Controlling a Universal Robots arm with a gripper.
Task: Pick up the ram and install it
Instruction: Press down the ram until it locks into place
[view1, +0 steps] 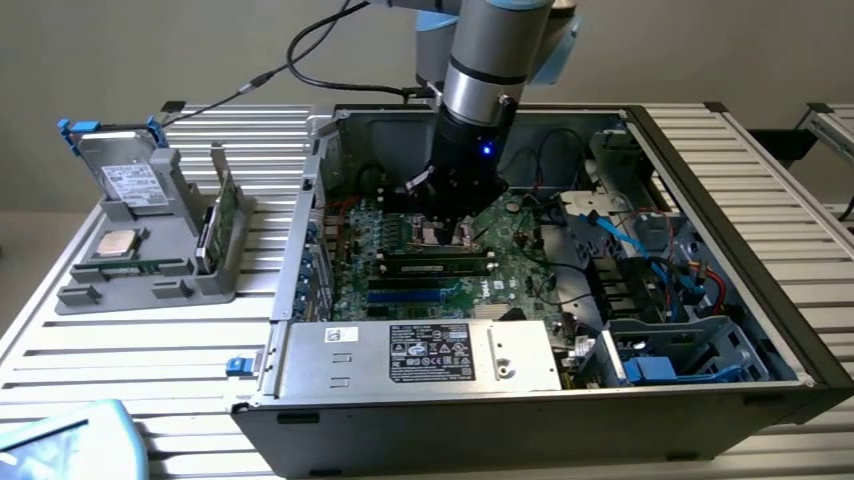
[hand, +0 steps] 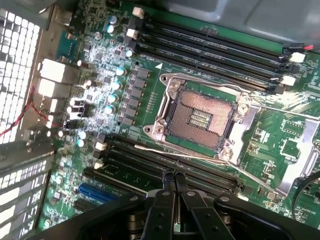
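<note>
While the claw (hand: 174, 181) is pinched together, the ram (view1: 430, 266) sits seated just below it.

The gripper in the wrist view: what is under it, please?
Under the shut gripper lie dark memory slots of the green motherboard, beside the open processor socket. The gripper body covers the board below it, so not all of what is there can be seen.

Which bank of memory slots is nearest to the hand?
The bank right by the shut hand; the other bank lies beyond the empty processor socket.
</note>
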